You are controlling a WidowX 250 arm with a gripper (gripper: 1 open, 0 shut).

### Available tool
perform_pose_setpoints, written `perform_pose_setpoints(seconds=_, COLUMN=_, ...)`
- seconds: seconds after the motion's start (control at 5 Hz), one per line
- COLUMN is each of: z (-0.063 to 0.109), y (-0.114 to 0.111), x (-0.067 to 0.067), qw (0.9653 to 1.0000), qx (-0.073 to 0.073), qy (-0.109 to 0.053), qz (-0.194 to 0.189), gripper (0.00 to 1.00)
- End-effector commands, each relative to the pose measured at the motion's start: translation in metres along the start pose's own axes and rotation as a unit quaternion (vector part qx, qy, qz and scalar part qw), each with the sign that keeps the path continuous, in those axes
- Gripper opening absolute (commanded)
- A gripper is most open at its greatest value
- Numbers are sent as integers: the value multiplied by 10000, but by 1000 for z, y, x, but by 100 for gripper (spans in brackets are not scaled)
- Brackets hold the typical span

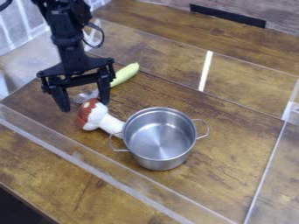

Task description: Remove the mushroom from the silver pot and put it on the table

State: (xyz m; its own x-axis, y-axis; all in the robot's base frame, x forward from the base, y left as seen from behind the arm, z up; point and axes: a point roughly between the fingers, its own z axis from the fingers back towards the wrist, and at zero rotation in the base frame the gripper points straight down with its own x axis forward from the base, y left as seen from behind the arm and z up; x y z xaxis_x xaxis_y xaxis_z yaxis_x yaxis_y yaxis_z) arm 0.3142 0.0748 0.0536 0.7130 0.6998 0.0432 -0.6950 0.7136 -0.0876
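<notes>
One mushroom (96,115) on table (233,96), one silver pot (160,137); end effector (77,87) wide, empty.

The mushroom (97,116) lies on the table (233,96), just left of the silver pot (160,137).

The black robot arm (66,31) runs out of the picture at the top edge, so its base is unseen. One finger of the black pincer (77,90) covers the near end of the slim yellow-green elongated item (126,73). The dark brown wood-plank desk (233,66) is cut off on every side.
</notes>
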Motion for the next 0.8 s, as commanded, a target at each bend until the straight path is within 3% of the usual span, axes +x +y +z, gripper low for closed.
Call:
perform_pose_setpoints(seconds=0.0, z=-9, y=5, x=4, qw=9996, qx=-6, qy=-149, qz=252, gripper=100)
perform_pose_setpoints(seconds=0.2, z=-15, y=3, x=2, qw=9991, qx=20, qy=-187, qz=387, gripper=100)
perform_pose_setpoints(seconds=0.4, z=-16, y=5, x=4, qw=9989, qx=42, qy=-200, qz=418, gripper=0)
perform_pose_setpoints(seconds=0.6, z=-12, y=7, x=8, qw=9989, qx=53, qy=-210, qz=416, gripper=100)
